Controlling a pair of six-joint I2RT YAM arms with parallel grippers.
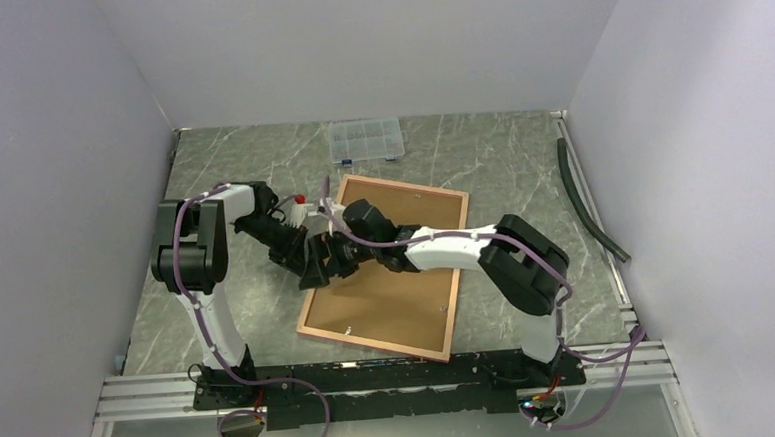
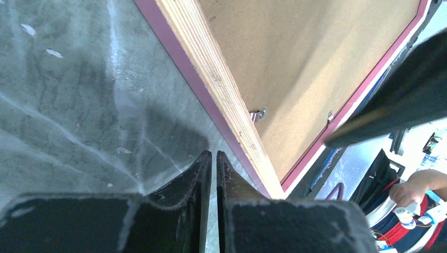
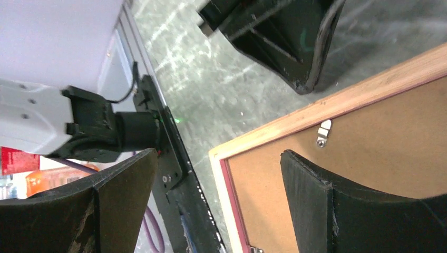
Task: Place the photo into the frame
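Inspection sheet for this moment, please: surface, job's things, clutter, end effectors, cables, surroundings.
Surface: grey marbled table, a few pale flecks.
Job's things: frame lies back up with the brown backing board in it; photo not seen in any view.
Clutter: clear compartment box at the back; dark hose along the right edge.
End effectors: left end effector shut, nothing between its fingers, beside the frame's edge; right end effector open, raised near the frame's rim.
Cables: purple cables run along both arms, with loose loops at the bases.
Surroundings: pale walls on three sides.
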